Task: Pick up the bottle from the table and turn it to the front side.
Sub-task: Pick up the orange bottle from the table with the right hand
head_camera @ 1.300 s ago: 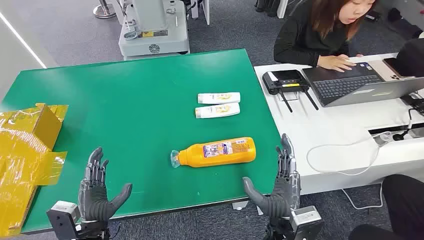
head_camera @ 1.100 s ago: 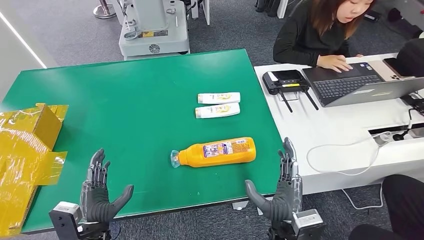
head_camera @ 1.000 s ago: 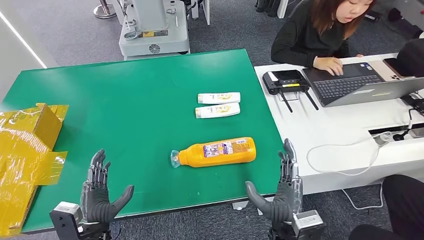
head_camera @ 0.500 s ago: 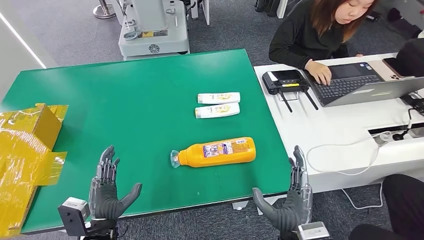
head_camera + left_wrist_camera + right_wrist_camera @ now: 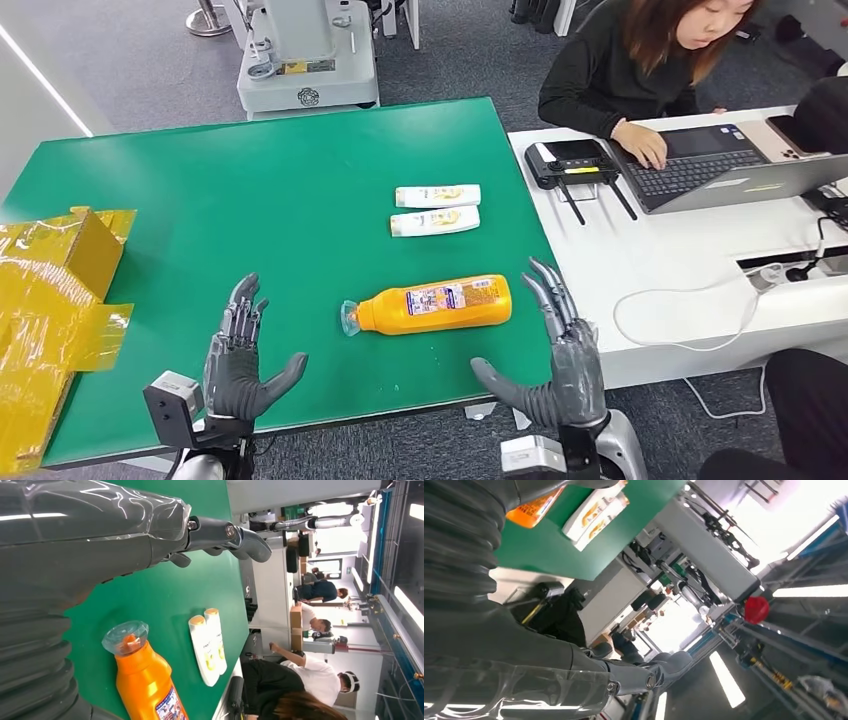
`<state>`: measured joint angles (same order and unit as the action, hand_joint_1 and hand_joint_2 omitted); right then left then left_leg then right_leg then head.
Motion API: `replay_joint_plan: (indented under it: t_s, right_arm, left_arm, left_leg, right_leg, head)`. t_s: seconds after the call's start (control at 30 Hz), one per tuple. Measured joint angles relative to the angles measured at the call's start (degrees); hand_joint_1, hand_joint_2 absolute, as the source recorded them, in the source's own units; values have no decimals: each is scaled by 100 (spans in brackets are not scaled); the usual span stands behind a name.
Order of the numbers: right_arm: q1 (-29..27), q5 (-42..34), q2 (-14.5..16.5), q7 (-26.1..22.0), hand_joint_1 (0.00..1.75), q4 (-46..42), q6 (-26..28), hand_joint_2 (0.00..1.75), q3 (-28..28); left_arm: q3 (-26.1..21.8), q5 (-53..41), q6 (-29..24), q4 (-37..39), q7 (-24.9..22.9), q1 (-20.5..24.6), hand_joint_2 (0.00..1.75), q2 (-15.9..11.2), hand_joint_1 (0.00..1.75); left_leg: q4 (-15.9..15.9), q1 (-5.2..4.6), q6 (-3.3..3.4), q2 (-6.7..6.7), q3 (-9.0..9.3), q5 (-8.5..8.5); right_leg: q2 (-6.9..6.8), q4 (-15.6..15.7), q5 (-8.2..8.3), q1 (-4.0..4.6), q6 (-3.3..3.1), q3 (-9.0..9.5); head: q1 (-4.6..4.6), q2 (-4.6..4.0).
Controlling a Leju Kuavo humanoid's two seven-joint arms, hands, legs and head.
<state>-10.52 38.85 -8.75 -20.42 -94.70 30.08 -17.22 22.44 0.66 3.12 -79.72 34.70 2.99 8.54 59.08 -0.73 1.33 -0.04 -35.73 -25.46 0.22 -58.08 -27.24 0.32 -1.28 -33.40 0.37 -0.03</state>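
Note:
An orange bottle (image 5: 430, 304) with a clear cap and a printed label lies on its side on the green table (image 5: 250, 200), cap toward the left. It also shows in the left wrist view (image 5: 145, 680) and, partly, in the right wrist view (image 5: 531, 507). My left hand (image 5: 240, 355) hovers over the table's near edge, left of the bottle, fingers spread and empty. My right hand (image 5: 555, 360) is at the table's near right corner, just right of the bottle's base, fingers spread and tilted toward it, holding nothing.
Two small white bottles (image 5: 436, 209) lie side by side farther back on the table. Yellow cardboard packaging (image 5: 50, 300) sits at the left edge. A white desk (image 5: 660, 250) on the right carries a laptop, a router and cables; a person types there.
Both hands have moved forward and inward toward the orange bottle; the right hand's fingers now lean toward its base. The bottle has not moved. The person's hand shifted on the laptop.

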Motion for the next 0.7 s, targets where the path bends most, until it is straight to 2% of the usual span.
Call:
replay_joint_plan:
  t_s: [0.1, 0.27, 0.53, 0.7]
  right_arm:
    - [225, 201, -95, 193, 0, 202, -346, 175, 24]
    - [597, -881, -243, 48, 0, 733, -1211, 175, 92]
    - [1211, -1494, -618, 188, 0, 1627, -1816, 175, 183]
    - [1841, -1689, -934, 286, 0, 2305, -2290, 175, 75]
  left_arm:
    - [8, 42, -9, 97, 1, 91, 175, 3, 0]
    - [8, 176, -27, 474, 125, 324, 175, 8, 0]
    - [50, 295, -6, 959, 251, 606, 175, 4, 0]
    - [121, 433, -31, 1140, 297, 749, 175, -8, 0]
  left_leg:
    - [0, 0, 0, -1, 0, 0]
    - [1, 0, 0, -1, 0, 1]
    - [6, -5, 1, -3, -1, 1]
    - [6, -7, 2, -1, -1, 1]
  right_leg:
    - [-1, 0, 0, 0, 0, 0]
    - [-1, 0, 1, 0, 0, 1]
    - [-1, -1, 2, -5, 1, 2]
    - [0, -1, 3, -6, 2, 2]
  head:
    - [-1, 1]
    - [-1, 1]
    - [-2, 0]
    - [-2, 1]
